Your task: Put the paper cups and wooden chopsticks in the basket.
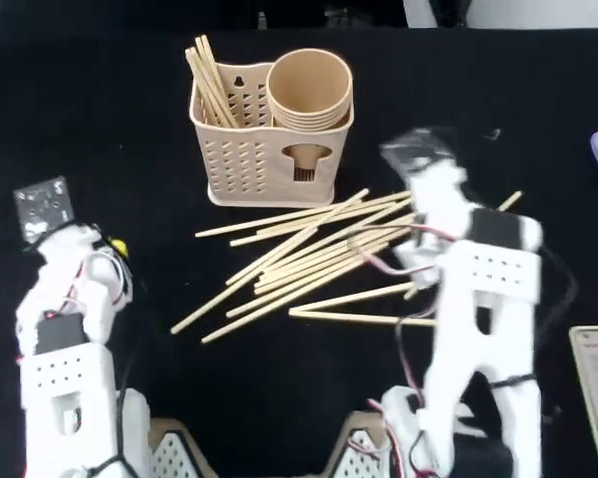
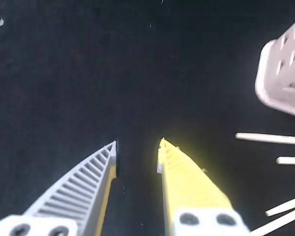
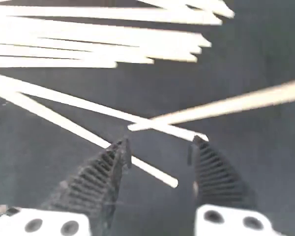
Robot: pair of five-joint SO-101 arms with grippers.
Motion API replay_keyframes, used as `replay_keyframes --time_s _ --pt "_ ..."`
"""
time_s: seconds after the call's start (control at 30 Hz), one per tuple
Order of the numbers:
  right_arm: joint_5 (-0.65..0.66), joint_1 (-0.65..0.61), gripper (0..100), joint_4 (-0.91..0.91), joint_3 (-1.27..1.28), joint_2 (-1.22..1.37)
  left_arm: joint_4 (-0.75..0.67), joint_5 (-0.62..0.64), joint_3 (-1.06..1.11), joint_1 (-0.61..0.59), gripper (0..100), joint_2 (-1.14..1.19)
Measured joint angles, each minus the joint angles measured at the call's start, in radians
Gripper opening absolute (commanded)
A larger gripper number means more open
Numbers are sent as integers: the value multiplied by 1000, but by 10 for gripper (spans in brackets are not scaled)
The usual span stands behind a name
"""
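Black tabletop [image 1: 100, 119], scattered chopsticks [image 1: 314, 251], beige basket [image 1: 264, 164]

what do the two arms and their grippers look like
The left arm and right arm are white plastic with panels of small holes, black motor blocks and thin red cables. The left gripper has one pale grey ribbed finger and one yellow one, both tapering to points. The right gripper has two dark ribbed fingers on white bases with screw holes.

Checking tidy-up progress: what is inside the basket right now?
The basket holds a stack of paper cups on one side and several chopsticks leaning in the other. Its walls hide their lower ends.
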Motion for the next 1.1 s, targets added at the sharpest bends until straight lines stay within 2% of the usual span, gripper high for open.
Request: replay_keyframes --time_s 0.27,0.4,0.73,0.97,1.1 --pt "322 -301 308 -129 258 0 -52 0 44 -3 145 -3" --pt "368 -394 307 -229 387 0 -52 0 44 -2 145 -5" --pt "400 -413 306 -348 453 17 -52 0 44 -2 145 -5" --pt "402 -417 301 -361 331 362 -52 0 44 -2 145 -5" --pt "402 -414 162 -334 270 422 -52 0 44 -2 145 -5"
